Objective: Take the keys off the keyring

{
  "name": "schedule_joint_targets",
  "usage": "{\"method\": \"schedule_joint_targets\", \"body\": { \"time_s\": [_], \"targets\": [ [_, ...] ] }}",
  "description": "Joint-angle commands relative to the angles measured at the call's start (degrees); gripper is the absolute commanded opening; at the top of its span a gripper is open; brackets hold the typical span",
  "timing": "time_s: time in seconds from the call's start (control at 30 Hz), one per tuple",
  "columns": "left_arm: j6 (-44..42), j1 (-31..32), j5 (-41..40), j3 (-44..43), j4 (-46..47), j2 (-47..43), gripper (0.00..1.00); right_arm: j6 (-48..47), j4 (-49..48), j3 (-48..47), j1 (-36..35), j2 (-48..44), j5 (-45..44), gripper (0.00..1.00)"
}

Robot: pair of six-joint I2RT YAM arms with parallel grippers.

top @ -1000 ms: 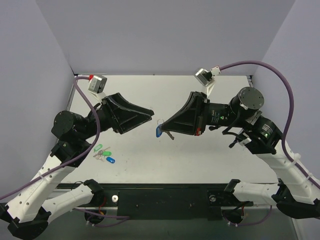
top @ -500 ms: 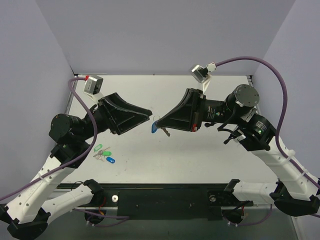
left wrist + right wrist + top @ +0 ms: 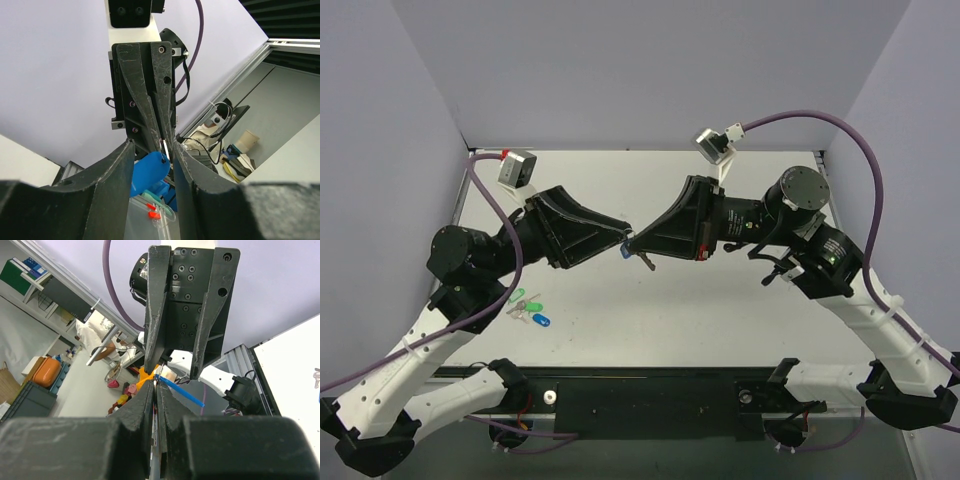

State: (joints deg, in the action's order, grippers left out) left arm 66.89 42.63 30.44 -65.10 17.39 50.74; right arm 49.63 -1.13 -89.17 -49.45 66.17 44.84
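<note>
Spare tags (image 3: pixel 527 308): green and dark blue bunch, lying on the counter (image 3: pixel 720 320) near the left arm, well apart from the work.
Left claw (image 3: pixel 623 237): raised above mid-counter, jaws partly apart, straddling the keyring's blue tag; no pinch visible yet.
Keyring (image 3: pixel 624 252): light-blue tag on a thin ring, up in the air between the two claw tips.
Key (image 3: pixel 647 262): small and grey, dangling below the ring, just right of the tag, off the counter.
Right claw (image 3: pixel 634 243): clamped tight on the keyring at its ring end, tip to tip with the left claw.
Risk, tag: likely to swivel or slip sideways if squeezed off-centre, hanging loose as it does from a thin ring.
Risk, ring: could be tugged out of the right claw by a pull made before the left grip is firm; keyring and key would then drop to the counter.
Risk, key: tiny and half hidden by both tips; easy to miss, or to trap together with the tag.
Risk, tips: nearly touching; a further push could knock them together.
Change from a second ago: then slightly apart, left jaws wider; now both arms drawn inward, keyring carried leftward, left jaws narrowed around the tag.
</note>
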Motion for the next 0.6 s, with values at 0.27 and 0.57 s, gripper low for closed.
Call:
{"method": "schedule_joint_targets", "body": {
  "time_s": [0.27, 0.57],
  "targets": [
    [-1.0, 1.3, -1.0, -1.0, 2.9, 0.5, 0.12, 0.2, -4.7, -0.1, 0.4, 0.0, 0.2, 0.00],
    [-1.9, 1.5, -0.9, -1.3, 1.9, 0.1, 0.00, 0.2, -4.8, 0.7, 0.8, -0.3, 0.2, 0.00]
  ]
}}
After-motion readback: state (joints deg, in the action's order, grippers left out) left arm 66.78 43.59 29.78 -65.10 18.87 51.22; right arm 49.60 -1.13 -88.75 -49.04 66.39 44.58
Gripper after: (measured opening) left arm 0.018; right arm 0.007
